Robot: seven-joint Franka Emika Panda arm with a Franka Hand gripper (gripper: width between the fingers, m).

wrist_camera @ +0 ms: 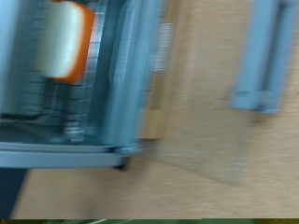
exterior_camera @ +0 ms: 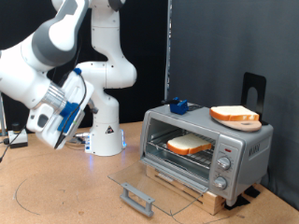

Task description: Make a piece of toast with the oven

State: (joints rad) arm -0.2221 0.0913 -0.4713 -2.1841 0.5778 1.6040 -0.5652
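One pale, orange-crusted bread slice (exterior_camera: 190, 144) lies racked inside the boxy silver-grey toaster oven (exterior_camera: 245, 147), glass door (exterior_camera: 149, 187) down; the hand (exterior_camera: 58, 131), grip indiscernible, hovers mid-left.

We see the oven (exterior_camera: 206, 142) mouth open, its glass door (exterior_camera: 154, 187) lying flat in front (bench (exterior_camera: 56, 191) beside bare).
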